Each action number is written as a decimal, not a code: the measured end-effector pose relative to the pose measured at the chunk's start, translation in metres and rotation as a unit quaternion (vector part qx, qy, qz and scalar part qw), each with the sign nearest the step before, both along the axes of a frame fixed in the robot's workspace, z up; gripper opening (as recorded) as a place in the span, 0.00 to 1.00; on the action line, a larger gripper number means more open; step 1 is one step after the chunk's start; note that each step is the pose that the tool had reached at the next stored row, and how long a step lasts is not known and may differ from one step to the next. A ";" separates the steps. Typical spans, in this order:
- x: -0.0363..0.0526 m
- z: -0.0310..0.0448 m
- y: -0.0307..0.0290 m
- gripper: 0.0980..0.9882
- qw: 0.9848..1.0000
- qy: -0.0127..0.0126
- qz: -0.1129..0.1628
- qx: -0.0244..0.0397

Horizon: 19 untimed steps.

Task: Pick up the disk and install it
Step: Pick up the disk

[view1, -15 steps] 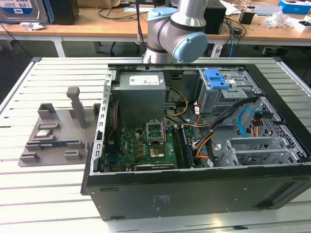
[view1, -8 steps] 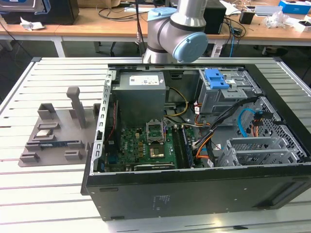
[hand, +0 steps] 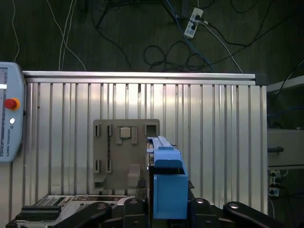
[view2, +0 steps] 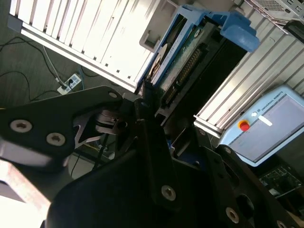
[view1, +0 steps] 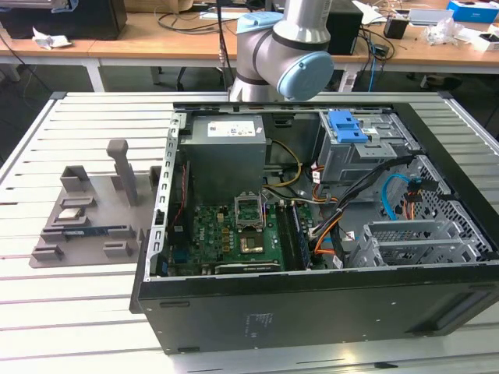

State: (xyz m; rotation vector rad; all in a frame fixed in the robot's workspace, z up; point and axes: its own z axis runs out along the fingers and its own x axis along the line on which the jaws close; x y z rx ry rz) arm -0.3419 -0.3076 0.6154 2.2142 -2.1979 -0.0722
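Grey plastic tray (view1: pixel 86 218) lay at the exterior view's left on the slatted metal table (view1: pixel 47 327), carrying a few small parts and one upright post (view1: pixel 121 167). Just beside it, toward the exterior view's right, stood the black computer case (view1: pixel 312 312) with its open side facing up. Inside the case, from left to right, were the grey power supply box (view1: pixel 226 152) against the far wall, the green circuit board (view1: pixel 234 234) nearer the camera, a bundle of cables (view1: pixel 327 218) in the middle, and a small blue bracket (view1: pixel 347 126) on top of the metal drive cage (view1: pixel 366 156). The arm (view1: pixel 284 54) rose behind the case. In the first wrist view, a control pendant (hand: pixel 9 118) with a red button lay at the table's edge, and the tray showed again on the slats. In both wrist views the gripper (hand: pixel 167 206) was clamped on the disk (hand: pixel 168 190) (view2: pixel 190 52), its black fingers (view2: pixel 147 114) pressed against the blue carrier. The disk was held on edge in the air, clear of the table, well apart from the case. Its connector edge was visible in the second wrist view.
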 end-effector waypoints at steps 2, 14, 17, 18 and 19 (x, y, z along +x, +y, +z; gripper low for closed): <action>0.0000 0.0002 0.0000 0.30 1.000 0.000 0.000 0.000; 0.0564 0.0001 0.0000 0.30 1.000 0.001 0.000 0.000; 0.0717 0.0002 0.0000 0.30 1.000 0.002 0.000 0.000; 0.0790 0.0001 0.0000 0.30 1.000 0.003 0.000 0.000; 0.0882 0.0001 0.0000 0.30 1.000 0.004 0.000 0.000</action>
